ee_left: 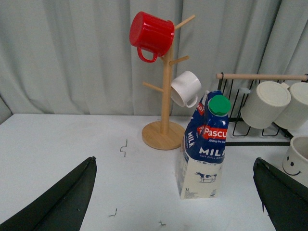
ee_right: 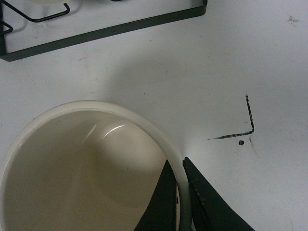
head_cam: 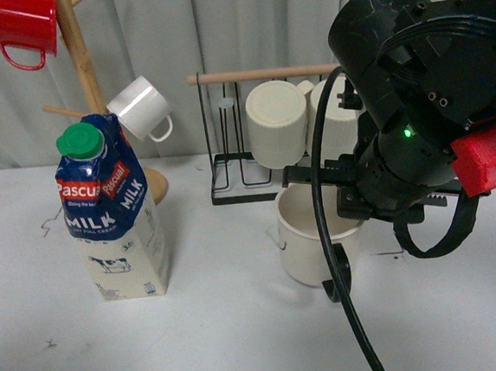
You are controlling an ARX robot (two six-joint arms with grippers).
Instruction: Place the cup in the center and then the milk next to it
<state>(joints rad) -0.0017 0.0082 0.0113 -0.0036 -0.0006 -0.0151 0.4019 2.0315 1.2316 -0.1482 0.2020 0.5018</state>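
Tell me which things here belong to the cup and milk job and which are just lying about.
Part of the job: cup, its rim pinched by the right hand; milk carton.
Just lying about: red mug and small white mug on the wooden mug tree; ribbed cream mugs on the black wire rack.
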